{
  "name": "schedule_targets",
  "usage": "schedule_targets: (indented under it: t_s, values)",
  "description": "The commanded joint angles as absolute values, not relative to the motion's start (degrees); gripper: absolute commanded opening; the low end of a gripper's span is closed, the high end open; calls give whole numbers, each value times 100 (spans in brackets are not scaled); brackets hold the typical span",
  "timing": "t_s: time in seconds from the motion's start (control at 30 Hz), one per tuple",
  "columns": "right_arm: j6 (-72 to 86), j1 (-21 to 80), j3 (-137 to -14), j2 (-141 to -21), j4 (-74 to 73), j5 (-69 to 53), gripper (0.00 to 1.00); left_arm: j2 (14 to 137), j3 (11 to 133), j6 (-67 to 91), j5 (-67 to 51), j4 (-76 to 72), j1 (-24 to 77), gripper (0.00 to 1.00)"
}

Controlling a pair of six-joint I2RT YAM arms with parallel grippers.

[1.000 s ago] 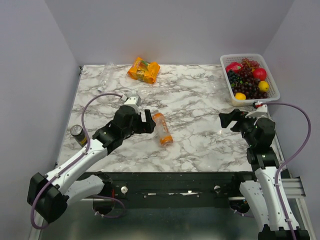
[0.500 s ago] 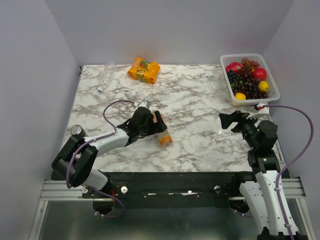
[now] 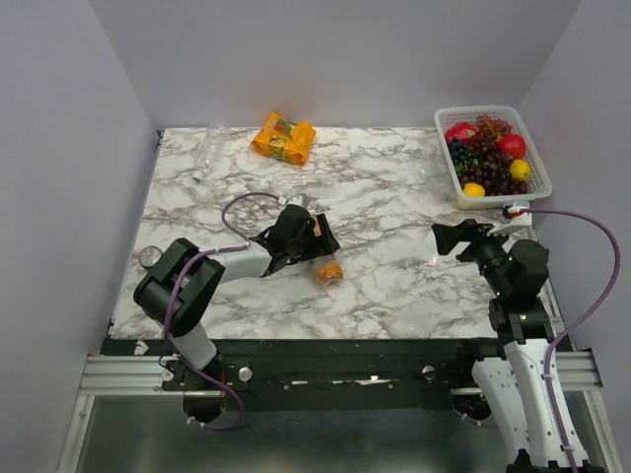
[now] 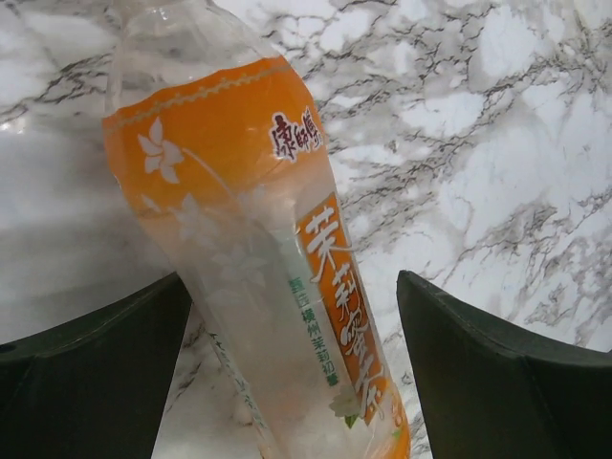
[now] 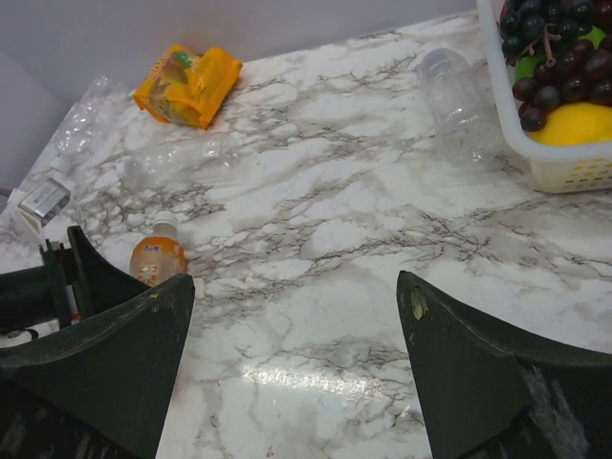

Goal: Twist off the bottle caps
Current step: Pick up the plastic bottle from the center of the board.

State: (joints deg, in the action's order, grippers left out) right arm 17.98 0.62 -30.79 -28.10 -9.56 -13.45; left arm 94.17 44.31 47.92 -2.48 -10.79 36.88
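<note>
the orange bottle point(image 4: 239, 239) is seen lying on its side near the middle of the marble table point(image 3: 394, 286), straddled by the left gripper point(image 3: 314, 236), whose jaws are spread wide with nothing clamped; the right gripper point(image 5: 296, 363) is likewise spread and empty, well apart. the thin plastic is judged light, slick and easily dented, so the labelled middle should be gripped, the pale cap point(image 5: 164, 228) left free.

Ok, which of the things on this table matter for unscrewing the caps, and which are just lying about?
For the job:
- orange bottle
- white cap on it
- clear bottle by the basket
- clear bottle mid-table
- clear bottle far left

Lying about:
- snack packet
- fruit basket
- can
</note>
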Motion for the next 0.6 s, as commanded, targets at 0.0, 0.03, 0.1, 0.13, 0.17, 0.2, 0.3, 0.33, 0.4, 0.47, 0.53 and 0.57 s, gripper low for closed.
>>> schedule_targets:
  t_s: [0.0,0.03,0.1,0.13,0.17,0.2,0.3,0.33,0.4,0.47,0.53,0.57]
  values:
    - [1811,26,-3015,-2742,-984,-1450,95,9922,4842,4676,-606,-1441,3709,93]
    - [1819,35,-3006,-2733,-993,-1450,95,10097,4895,4658,-624,-1441,3709,90]
    - [1811,35,-2997,-2716,-993,-1433,95,10239,5027,4606,-659,-1433,3709,86]
    - [1811,35,-2997,-2698,-993,-1424,94,10335,5045,4553,-659,-1433,3709,81]
    - [1811,35,-2997,-2690,-1002,-1415,95,10379,5045,4527,-642,-1441,3709,78]
    - [1811,35,-2988,-2689,-1002,-1406,95,10397,5045,4500,-624,-1494,3709,75]
    - [1811,35,-2988,-2707,-1011,-1406,95,10406,4966,4386,-641,-1660,3709,63]
    - [1811,35,-2997,-2707,-1002,-1406,95,10363,4940,4360,-703,-1713,3709,59]
    - [1811,35,-2997,-2725,-1002,-1406,95,10292,4834,4202,-791,-1836,3709,56]
    - [1811,35,-2988,-2760,-993,-1415,94,10143,4747,4053,-878,-1872,3709,53]
    - [1819,35,-2997,-2795,-993,-1433,95,9968,4711,3789,-931,-1872,3709,52]
    - [1811,35,-3006,-2821,-993,-1450,94,9915,4702,3701,-1010,-1837,3709,51]
